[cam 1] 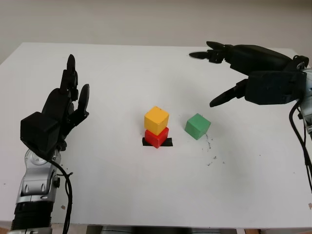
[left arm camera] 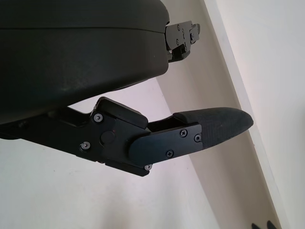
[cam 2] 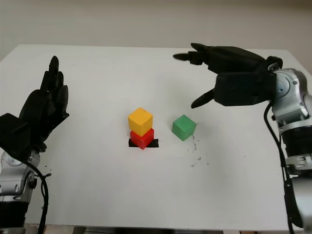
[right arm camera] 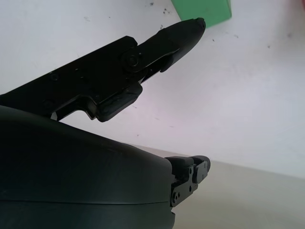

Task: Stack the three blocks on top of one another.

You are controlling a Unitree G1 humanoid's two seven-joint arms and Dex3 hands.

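Note:
A yellow block (cam 1: 156, 119) sits on top of a red block (cam 1: 156, 137), a little askew, near the middle of the white table (cam 1: 146, 73). The red block stands on a strip of black tape (cam 1: 167, 142). A green block (cam 1: 197, 126) lies alone on the table just right of the stack; its corner also appears in the right wrist view (right arm camera: 202, 9). My right hand (cam 1: 222, 73) hovers open above and behind the green block, to its right, holding nothing. My left hand (cam 1: 70, 95) is raised open at the left side, well away from the blocks.
Small dark specks (cam 1: 210, 155) mark the table in front of the green block. The table's front edge (cam 1: 156, 226) runs along the bottom of the head views, and a pale wall (cam 1: 146, 19) stands behind its far edge.

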